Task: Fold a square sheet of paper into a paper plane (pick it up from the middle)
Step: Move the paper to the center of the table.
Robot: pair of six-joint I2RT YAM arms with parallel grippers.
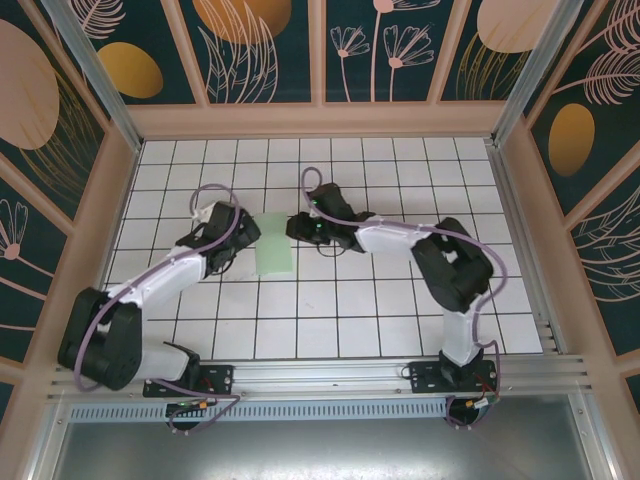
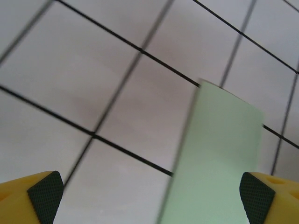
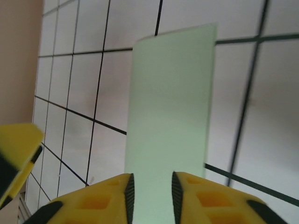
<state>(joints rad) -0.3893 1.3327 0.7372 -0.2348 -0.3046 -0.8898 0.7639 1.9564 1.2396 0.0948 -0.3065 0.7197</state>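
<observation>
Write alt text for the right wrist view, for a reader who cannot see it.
A narrow strip of pale green paper lies on a white gridded table, running away from the camera. At the bottom, the right gripper's yellow fingers stand close together over its near end, green showing in the narrow gap between them.

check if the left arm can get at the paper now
Probably yes: the left gripper sits right at the paper, jaws wide open, part of it between them. The right gripper is at its other side, not in the way.
</observation>
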